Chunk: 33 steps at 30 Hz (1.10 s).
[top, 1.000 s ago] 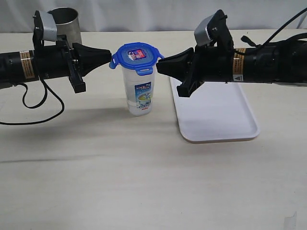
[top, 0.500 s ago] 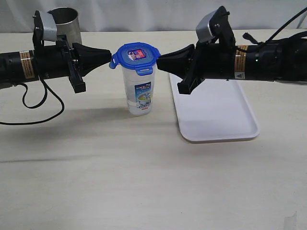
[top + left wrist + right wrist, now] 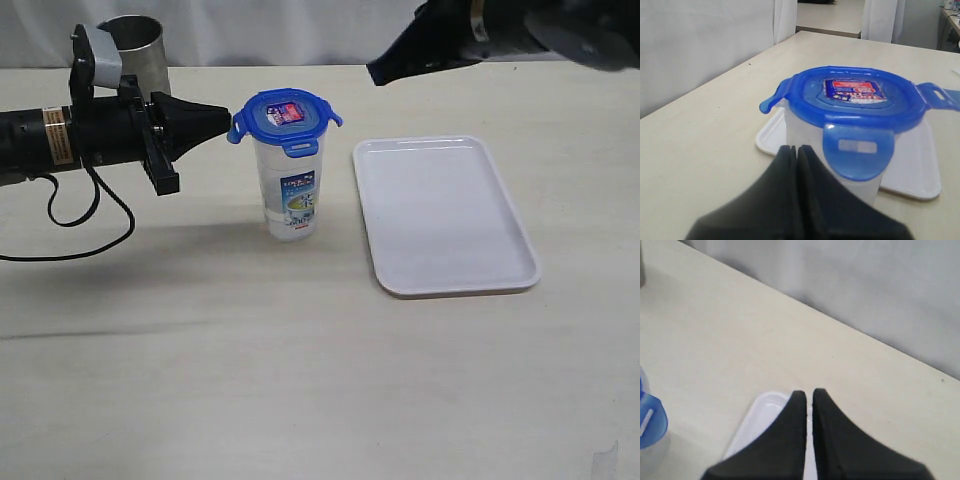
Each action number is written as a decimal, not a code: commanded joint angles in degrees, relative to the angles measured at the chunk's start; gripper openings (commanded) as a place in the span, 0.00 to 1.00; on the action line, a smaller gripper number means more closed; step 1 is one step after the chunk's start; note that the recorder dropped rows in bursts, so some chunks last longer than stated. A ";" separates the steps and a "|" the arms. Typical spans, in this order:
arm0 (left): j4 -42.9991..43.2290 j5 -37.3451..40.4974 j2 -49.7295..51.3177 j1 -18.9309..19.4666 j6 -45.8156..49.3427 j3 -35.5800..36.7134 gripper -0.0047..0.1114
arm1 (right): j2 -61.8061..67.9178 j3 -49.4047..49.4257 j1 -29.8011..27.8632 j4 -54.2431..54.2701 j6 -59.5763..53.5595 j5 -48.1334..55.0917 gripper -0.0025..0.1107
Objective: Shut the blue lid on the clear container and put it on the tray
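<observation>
Left gripper point(image 3: 228, 120) pinched shut, empty, tip at a sticking-out flap of the blue lid point(image 3: 283, 118), probably to press it down. Right gripper point(image 3: 378, 72) shut, empty, hangs high near the far edge of the table point(image 3: 300, 380). Clear container point(image 3: 290, 195) stands mid-table just beside the tray point(image 3: 450, 280), not on it.

Surface: my table point(image 3: 300, 380), pale beige, matt, flat, running back to a light backdrop.
Centre: the clear container point(image 3: 292, 195) stands upright, its base directly on the tabletop, printed label facing the exterior camera.
To my right: the tray point(image 3: 440, 220), white, lies flat on the table, long side running away from the camera, just beside the container and not touching it.
Rear, to my left: a steel cup point(image 3: 135, 45), upright, open end up, well apart from the container.
Left edge: a black cable point(image 3: 130, 222) loops down and appears to rest on the surface.
Near right corner: a small pale mark, too faint to identify.
</observation>
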 commanded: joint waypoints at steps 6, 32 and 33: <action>-0.84 0.12 -0.04 -0.32 0.12 -0.32 0.04 | 6.90 -16.76 2.53 56.81 -52.07 19.62 0.06; -0.84 -0.14 -0.04 -0.32 0.12 -0.32 0.04 | 16.53 -22.27 2.78 60.02 -52.08 20.05 0.06; -0.84 -0.14 -0.04 -0.32 0.12 -0.32 0.04 | 16.68 -22.27 2.78 60.02 -52.08 20.05 0.06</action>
